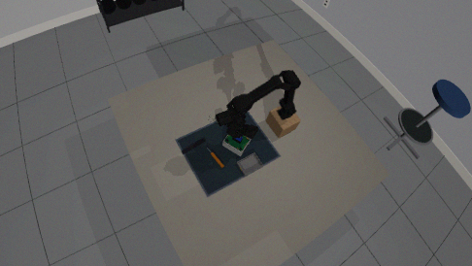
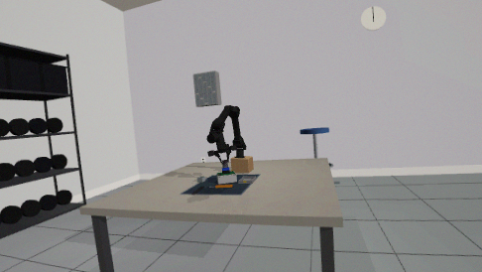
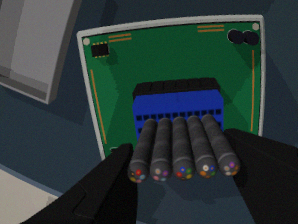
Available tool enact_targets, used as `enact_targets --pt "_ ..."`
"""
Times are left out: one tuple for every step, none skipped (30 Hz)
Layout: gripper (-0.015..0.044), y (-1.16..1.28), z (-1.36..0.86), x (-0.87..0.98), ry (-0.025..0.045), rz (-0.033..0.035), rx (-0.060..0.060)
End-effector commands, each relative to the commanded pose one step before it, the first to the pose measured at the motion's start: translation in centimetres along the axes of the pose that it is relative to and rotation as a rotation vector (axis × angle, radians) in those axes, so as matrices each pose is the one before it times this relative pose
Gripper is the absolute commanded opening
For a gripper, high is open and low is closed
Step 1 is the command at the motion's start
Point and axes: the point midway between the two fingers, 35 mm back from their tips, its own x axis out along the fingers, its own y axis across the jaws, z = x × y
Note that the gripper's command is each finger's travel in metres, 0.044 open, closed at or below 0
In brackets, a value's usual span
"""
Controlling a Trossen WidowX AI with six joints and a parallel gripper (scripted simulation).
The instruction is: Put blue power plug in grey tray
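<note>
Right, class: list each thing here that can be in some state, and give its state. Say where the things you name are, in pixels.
Gripper [image 3: 178, 147]: shut on the plug
Plug [image 3: 177, 104]: gripped, at its socket
Cables [image 3: 181, 145]: attached to plug
Tray [image 1: 250, 164] [image 3: 32, 45]: upright, no plug inside
Screwdriver [image 1: 217, 159] [image 2: 223, 186]: lying flat

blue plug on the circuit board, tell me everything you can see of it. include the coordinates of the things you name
The blue plug [image 1: 238, 139] [image 2: 226, 169] [image 3: 177, 102] is a wide, plastic-looking block with a row of small dark square holes. Five thick grey cables rise from it, their cut ends showing coloured wires. It sits against the black socket [image 3: 176, 86] on the green board, gripped between the fingers. Whether it has loosened can't be told.
</note>
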Motion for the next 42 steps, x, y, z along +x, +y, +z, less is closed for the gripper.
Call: enact_targets --pt "0.0000 0.106 -0.044 -1.076 -0.01831 -0.06299 0.0123" --pt "0.0000 0.241 0.003 0.004 -0.00019 -0.02780 0.0000" --pt "0.0000 0.263 0.004 -0.093 -0.00014 -0.02973 0.0000" --pt "0.0000 0.263 0.004 0.005 -0.00010 -0.03017 0.0000" --pt "0.0000 0.253 0.003 -0.097 -0.00002 -0.02913 0.0000" --pt "0.0000 0.234 0.003 0.005 0.00003 -0.02664 0.0000" --pt "0.0000 0.193 0.002 -0.095 0.00009 -0.02288 0.0000" --pt "0.0000 0.159 0.002 0.004 0.00010 -0.01804 0.0000" --pt "0.0000 0.103 0.001 -0.052 0.00010 -0.01240 0.0000" --pt "0.0000 0.050 0.000 -0.036 0.00007 -0.00621 0.0000" --pt "0.0000 -0.006 0.000 -0.030 0.00003 0.00024 0.0000" --pt "0.0000 -0.062 -0.001 -0.025 -0.00002 0.00668 0.0000" --pt "0.0000 -0.113 -0.001 -0.001 -0.00006 0.01283 0.0000" --pt "0.0000 -0.162 -0.002 -0.001 -0.00009 0.01842 0.0000" --pt "0.0000 -0.204 -0.002 -0.001 -0.00009 0.02318 0.0000" --pt "0.0000 -0.236 -0.003 0.000 -0.00007 0.02686 0.0000" --pt "0.0000 -0.256 -0.003 0.001 -0.00003 0.02925 0.0000" --pt "0.0000 -0.266 -0.004 -0.094 0.00003 0.03018 0.0000" --pt "0.0000 -0.258 -0.003 0.002 0.00011 0.02963 0.0000" --pt "0.0000 -0.240 -0.003 0.002 0.00015 0.02761 0.0000" --pt "0.0000 -0.203 -0.003 -0.110 0.00018 0.02424 0.0000" --pt "0.0000 -0.171 -0.002 0.001 0.00019 0.01973 0.0000" --pt "0.0000 -0.115 -0.002 -0.081 0.00016 0.01432 0.0000" --pt "0.0000 -0.067 -0.001 -0.039 0.00012 0.00828 0.0000" --pt "0.0000 -0.014 0.000 -0.021 0.00005 0.00187 0.0000" --pt "0.0000 0.041 0.001 -0.014 -0.00002 -0.00461 0.0000" --pt "0.0000 0.096 0.002 -0.018 -0.00009 -0.01090 0.0000" --pt "0.0000 0.144 0.002 0.001 -0.00015 -0.01671 0.0000" --pt "0.0000 0.188 0.003 0.002 -0.00018 -0.02177 0.0000" --pt "0.0000 0.224 0.003 0.004 -0.00020 -0.02582 0.0000" --pt "0.0000 0.249 0.003 0.005 -0.00018 -0.02864 0.0000" --pt "0.0000 0.252 0.003 -0.103 -0.00006 -0.02857 0.0000" --pt "0.0000 0.004 -0.001 -0.128 0.00056 -0.00001 -0.0002" --pt "0.0000 0.000 0.000 -0.134 0.00000 -0.00001 0.0000" --pt "0.0000 0.000 0.000 -0.134 0.00000 -0.00001 0.0000" --pt "0.0000 0.000 0.000 -0.134 0.00000 -0.00001 0.0000" --pt "0.0000 0.000 0.000 -0.134 0.00000 -0.00001 0.0000" --pt "0.0000 0.000 0.000 -0.134 0.00000 -0.00001 0.0000" --pt "0.0000 0.000 0.000 -0.134 0.00000 -0.00001 0.0000" --pt "0.0000 0.000 0.000 0.000 0.00000 0.00000 0.0000" --pt "0.0000 0.000 0.000 0.000 0.00000 0.00000 0.0000" --pt "0.0000 0.000 0.000 0.000 0.00000 0.00000 0.0000"
